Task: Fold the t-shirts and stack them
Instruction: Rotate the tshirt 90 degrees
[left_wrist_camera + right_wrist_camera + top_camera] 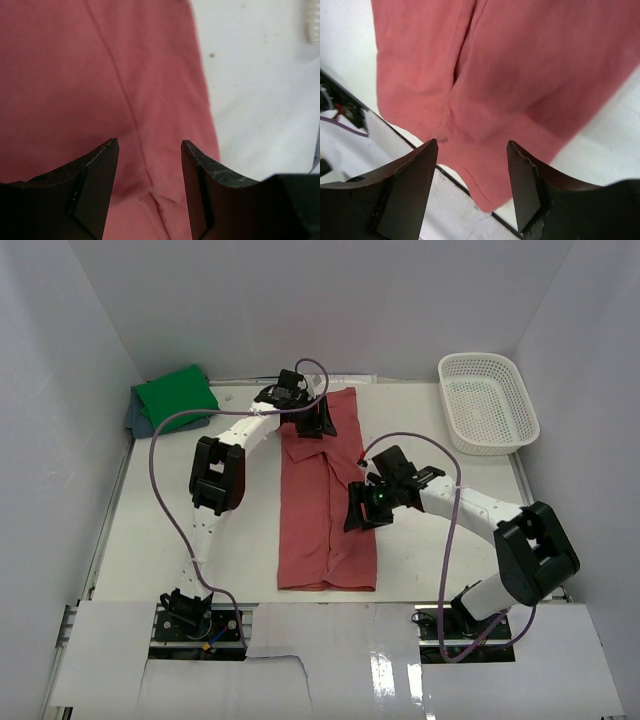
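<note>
White walls box in a pale table (150,560), and over it both grippers stand with jaws parted and nothing between them. The left gripper (150,145) hangs close above the far end of the red shirt (75,75), near the middle of its width. The right gripper (472,145) sits over the shirt's right edge about halfway along, looking toward the near hem. Whether either tip touches the cloth I cannot tell. The red shirt (325,530) lies in the middle of the table as a long narrow strip, sides turned in. I judge the lengthwise fold done and the crosswise fold due next. That calls for both grippers to pinch the two corners of one end and carry them over to the other, keeping the edges square. The left arm reaches far forward with its elbow bent, and the right arm sweeps in from its base toward the centre. A green shirt (178,392) lies folded on a blue-grey one (137,418) in the far left corner, likely the stack. A basket (488,405) stands far right.
</note>
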Controlling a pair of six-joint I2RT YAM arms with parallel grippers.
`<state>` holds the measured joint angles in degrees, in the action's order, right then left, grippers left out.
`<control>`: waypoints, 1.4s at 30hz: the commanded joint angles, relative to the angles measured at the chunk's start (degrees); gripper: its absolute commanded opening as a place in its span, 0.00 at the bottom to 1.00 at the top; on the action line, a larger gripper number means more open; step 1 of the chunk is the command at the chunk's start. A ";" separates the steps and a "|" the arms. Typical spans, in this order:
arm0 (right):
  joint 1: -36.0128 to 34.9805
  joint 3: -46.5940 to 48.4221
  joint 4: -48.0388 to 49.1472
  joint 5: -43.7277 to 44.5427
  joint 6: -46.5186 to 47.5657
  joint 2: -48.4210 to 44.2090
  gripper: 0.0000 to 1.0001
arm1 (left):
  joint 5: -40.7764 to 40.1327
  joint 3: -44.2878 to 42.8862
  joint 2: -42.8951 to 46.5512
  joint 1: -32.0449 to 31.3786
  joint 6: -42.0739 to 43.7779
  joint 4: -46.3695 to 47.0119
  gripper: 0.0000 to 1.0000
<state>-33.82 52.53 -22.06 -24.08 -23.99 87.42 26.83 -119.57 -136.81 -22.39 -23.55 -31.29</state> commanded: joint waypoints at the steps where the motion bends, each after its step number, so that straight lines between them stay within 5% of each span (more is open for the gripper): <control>1: -4.92 0.90 -5.17 12.11 -1.23 -7.26 0.64 | 0.33 -5.14 -0.90 1.39 0.17 0.44 0.64; 17: -27.86 11.62 -20.74 28.38 -11.78 2.40 0.63 | -1.69 -4.01 -5.30 1.30 1.40 2.20 0.64; 33: -30.34 17.52 -21.53 31.02 -12.75 12.07 0.56 | -7.67 -3.12 -6.27 1.74 2.54 0.70 0.66; 40: -31.56 16.20 -21.62 30.23 -14.07 11.64 0.29 | -7.49 -3.74 -7.06 2.09 2.63 0.09 0.66; 42: -31.92 16.37 -22.40 30.05 -14.51 10.50 0.28 | -7.41 -3.92 -7.33 2.18 2.72 -0.09 0.66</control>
<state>-64.90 68.53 -43.00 5.78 -37.10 100.01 20.97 -122.63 -143.06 -20.71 -21.96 -29.89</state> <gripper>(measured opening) 0.284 0.657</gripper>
